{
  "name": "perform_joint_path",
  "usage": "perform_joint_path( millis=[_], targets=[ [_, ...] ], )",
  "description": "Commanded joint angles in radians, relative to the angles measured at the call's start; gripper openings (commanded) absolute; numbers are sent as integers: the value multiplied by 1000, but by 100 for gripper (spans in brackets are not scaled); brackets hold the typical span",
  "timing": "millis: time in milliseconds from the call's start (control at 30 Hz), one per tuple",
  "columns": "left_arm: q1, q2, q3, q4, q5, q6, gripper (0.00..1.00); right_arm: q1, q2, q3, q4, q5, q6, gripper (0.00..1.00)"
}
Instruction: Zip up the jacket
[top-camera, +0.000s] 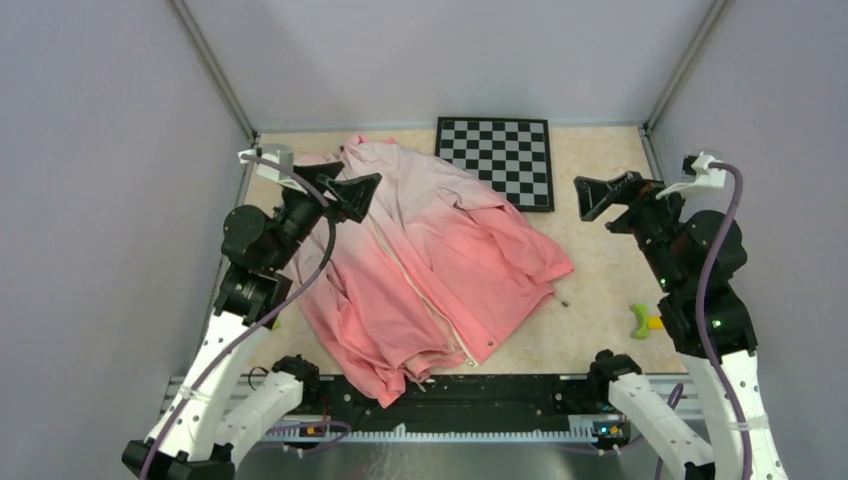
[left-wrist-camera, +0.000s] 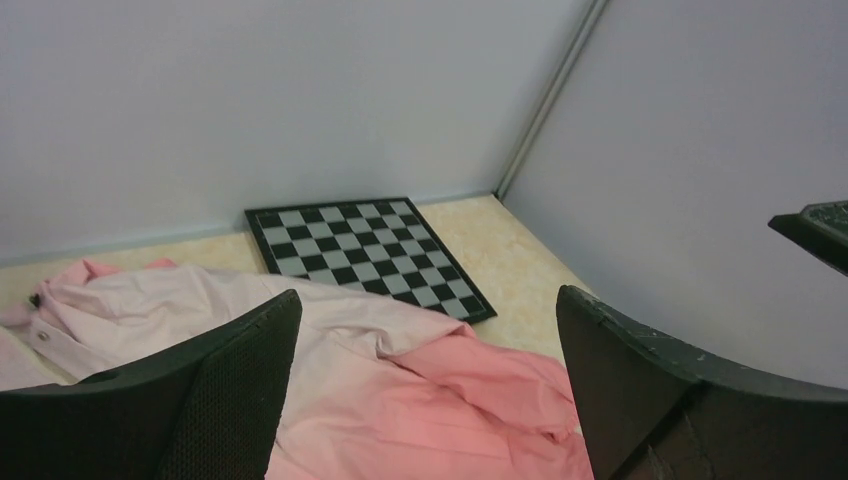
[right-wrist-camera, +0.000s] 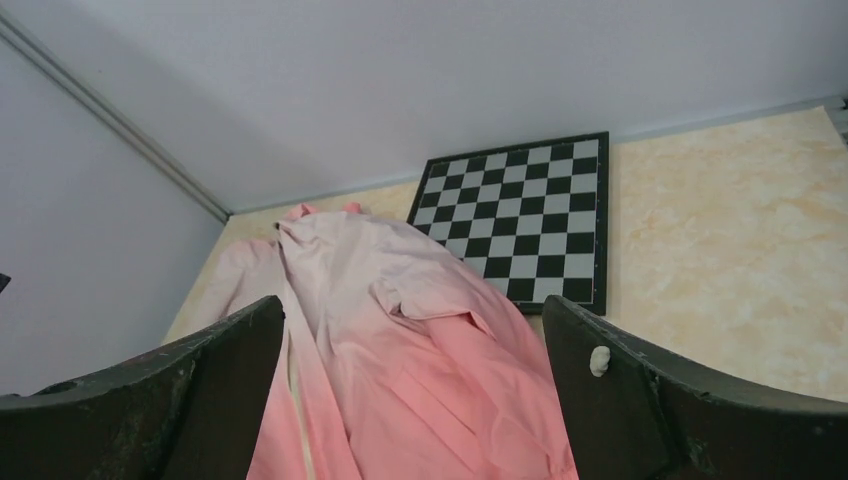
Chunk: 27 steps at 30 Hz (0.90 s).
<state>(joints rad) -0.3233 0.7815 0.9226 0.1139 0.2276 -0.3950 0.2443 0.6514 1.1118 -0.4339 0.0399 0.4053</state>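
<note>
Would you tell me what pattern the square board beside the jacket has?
The flat square board is black-and-white chequered, clearest in the top external view.

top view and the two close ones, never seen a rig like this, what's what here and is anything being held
Two robot arms stand at the near edge of a table. The wide picture is from a fixed camera above and behind them. The other two are from a camera on each wrist; the dark shapes at the bottom are that arm's own fingers. On the table lie a pink jacket with a white zipper, a chessboard behind it, and a small green and yellow item by the right arm. The left gripper and right gripper are both open and hold nothing.
</note>
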Motion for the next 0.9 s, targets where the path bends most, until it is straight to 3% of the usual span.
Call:
perform_joint_path(
  millis=[0, 267, 400, 533, 700, 767, 867],
  targets=[
    [3, 66, -16, -20, 133, -54, 99, 9, 36, -43, -14, 7, 19, 99],
    [3, 174, -49, 0, 297, -107, 99, 8, 36, -173, 3, -37, 76, 99],
    [3, 216, -75, -62, 286, -123, 99, 8, 64, -228, -15, -95, 118, 99],
    [3, 289, -56, -215, 231, -99, 99, 9, 175, -242, -14, -328, 91, 95],
    [3, 350, -62, -263, 295, -99, 99, 22, 368, -255, -53, -597, 26, 78],
    [3, 351, -105, -227, 339, -137, 99, 83, 421, -250, -77, -600, -5, 77],
    [1, 359, -199, -109, 427, -222, 96, 265, 469, -229, -106, -422, -24, 77]
  ],
)
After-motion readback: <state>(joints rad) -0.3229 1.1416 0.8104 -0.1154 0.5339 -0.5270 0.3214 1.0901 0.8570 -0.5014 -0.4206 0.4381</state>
